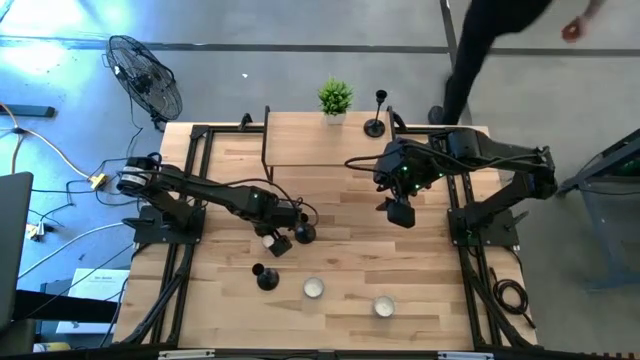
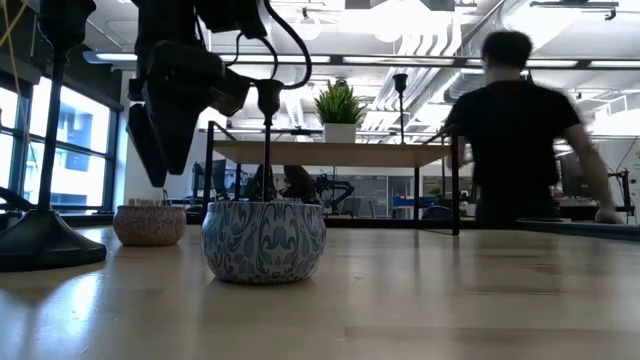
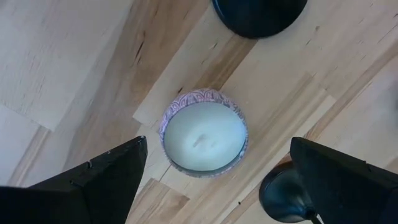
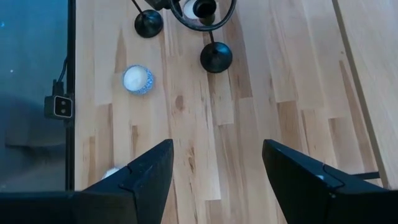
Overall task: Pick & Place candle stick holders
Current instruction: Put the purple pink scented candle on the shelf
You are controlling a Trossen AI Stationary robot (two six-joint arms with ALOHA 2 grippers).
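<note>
Person point(image 2: 515, 120) blurred, low view; candlestick base point(image 3: 260, 14) cut off by left wrist view's edge.

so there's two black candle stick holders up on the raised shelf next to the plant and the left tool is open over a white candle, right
Not quite: only one candle stick holder stands on the raised shelf beside the plant, as the high view shows. The other two are down on the table. The rest holds: the left tool is open over a white candle.

Open wood lies between the two arms at table centre. Left gripper point(image 1: 277, 241) hangs spread over a tealight point(image 3: 204, 137), candlesticks point(image 1: 304, 233) close on either side. Raised shelf point(image 1: 300, 150) with plant point(image 1: 335, 98) blocks the far edge.
</note>
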